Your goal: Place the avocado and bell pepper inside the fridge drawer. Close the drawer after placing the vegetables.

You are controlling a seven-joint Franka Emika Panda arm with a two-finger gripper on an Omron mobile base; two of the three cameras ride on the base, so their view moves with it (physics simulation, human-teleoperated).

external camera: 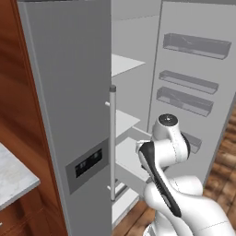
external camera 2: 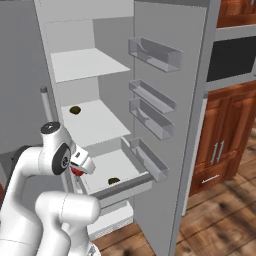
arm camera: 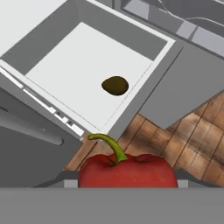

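Red pepper [arm camera: 127, 169] sits gripped in the closed gripper [external camera 2: 78, 169]. Carry it right, over the drawer [arm camera: 154, 83] (avocado [arm camera: 115, 85] inside), then let go low.

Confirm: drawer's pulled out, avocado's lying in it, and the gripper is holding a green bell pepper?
Not green. The bell pepper in the gripper is red with a green stem, as the hand view shows. The drawer is pulled out and the avocado lies in it.
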